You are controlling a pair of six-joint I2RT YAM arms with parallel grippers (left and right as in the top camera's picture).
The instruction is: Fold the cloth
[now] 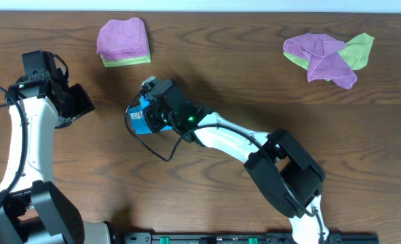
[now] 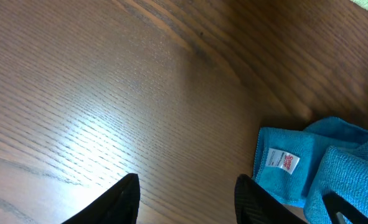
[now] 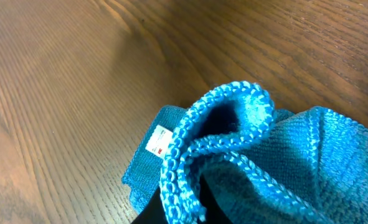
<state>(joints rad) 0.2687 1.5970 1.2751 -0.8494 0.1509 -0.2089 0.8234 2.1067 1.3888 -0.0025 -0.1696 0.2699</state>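
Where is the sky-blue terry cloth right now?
Overhead, the sky-blue terry cloth sits left of centre, bunched in the right gripper, near the folded purple-and-green stack.

free: bare table (image 1: pixel 108 118) left of cloth (image 1: pixel 140 116) | obstacle: folded purple stack (image 1: pixel 123 39) beyond

White arms (image 1: pixel 22 146) — black fingers (image 2: pixel 118 200), cables (image 1: pixel 161 156).

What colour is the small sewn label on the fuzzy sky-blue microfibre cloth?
The label is white with red print; the left wrist view shows it best.
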